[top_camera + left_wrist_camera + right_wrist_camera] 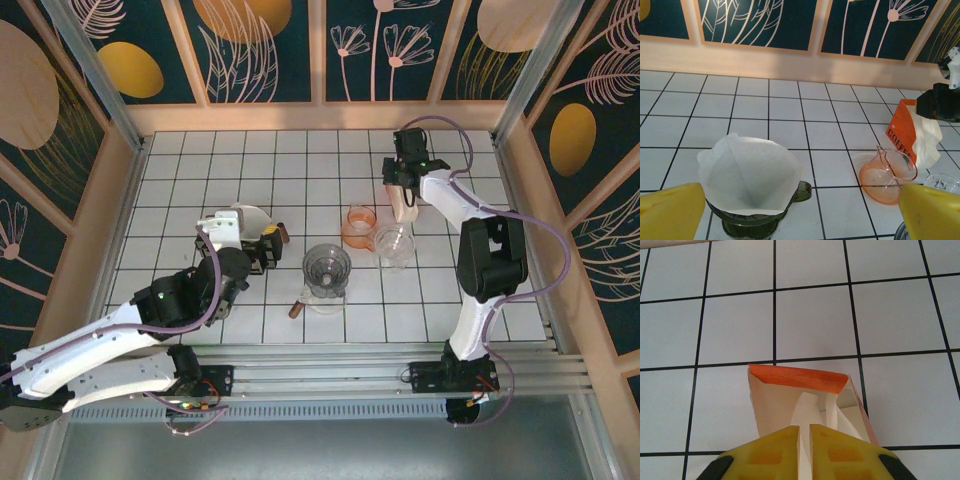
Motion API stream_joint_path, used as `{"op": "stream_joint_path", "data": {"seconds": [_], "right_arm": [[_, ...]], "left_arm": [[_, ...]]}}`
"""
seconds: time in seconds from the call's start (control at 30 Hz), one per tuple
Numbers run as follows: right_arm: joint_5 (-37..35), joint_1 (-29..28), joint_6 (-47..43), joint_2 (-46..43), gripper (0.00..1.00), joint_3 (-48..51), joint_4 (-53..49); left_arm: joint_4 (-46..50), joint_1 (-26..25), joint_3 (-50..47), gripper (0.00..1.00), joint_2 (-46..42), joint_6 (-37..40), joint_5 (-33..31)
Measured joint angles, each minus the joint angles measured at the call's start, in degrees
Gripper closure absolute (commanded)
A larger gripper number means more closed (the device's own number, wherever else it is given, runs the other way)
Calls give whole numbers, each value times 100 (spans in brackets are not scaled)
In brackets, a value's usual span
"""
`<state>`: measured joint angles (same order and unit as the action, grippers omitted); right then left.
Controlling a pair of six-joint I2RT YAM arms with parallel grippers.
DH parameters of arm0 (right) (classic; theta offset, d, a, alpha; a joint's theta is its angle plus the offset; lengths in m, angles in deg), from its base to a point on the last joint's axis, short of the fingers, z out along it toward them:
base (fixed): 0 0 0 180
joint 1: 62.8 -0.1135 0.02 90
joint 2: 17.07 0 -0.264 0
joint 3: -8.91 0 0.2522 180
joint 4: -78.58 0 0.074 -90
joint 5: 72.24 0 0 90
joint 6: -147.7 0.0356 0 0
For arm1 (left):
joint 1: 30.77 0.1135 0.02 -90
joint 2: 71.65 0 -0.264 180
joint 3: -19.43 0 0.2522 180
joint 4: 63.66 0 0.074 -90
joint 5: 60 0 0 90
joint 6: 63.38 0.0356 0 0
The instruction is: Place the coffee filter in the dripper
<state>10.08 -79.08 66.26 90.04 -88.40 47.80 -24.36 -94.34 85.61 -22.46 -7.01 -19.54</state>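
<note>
A white coffee filter [807, 412] sticks up out of the orange filter box [775, 400], and my right gripper [804, 440] is shut on its top edge. From above, that gripper [405, 193] sits over the box [404, 209] at the back right. A dark green dripper [747, 220] with a white filter [747, 172] seated in it stands between the wide-open fingers of my left gripper [800, 217]. An orange dripper [358, 228], a clear one [394, 245] and a grey one [327, 268] are mid-table with no filter in them.
The grey dripper rests on a glass server with a brown handle [296, 310]. The orange dripper [888, 172] lies just left of the filter box [904, 131]. Wooden walls ring the white tiled table [180, 190].
</note>
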Motion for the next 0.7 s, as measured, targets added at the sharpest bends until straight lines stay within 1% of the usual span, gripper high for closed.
{"op": "stream_joint_path", "data": {"seconds": [0.17, 0.4, 0.7], "right_arm": [[-15, 0, -79, 0, 84, -31, -2], [-42, -22, -107, 70, 79, -31, -20], [-129, -33, -122, 179, 78, -31, -39]], "left_arm": [[0, 0, 0, 1, 0, 0, 0], [0, 0, 0, 1, 0, 0, 0], [2, 0, 0, 1, 0, 0, -2]]}}
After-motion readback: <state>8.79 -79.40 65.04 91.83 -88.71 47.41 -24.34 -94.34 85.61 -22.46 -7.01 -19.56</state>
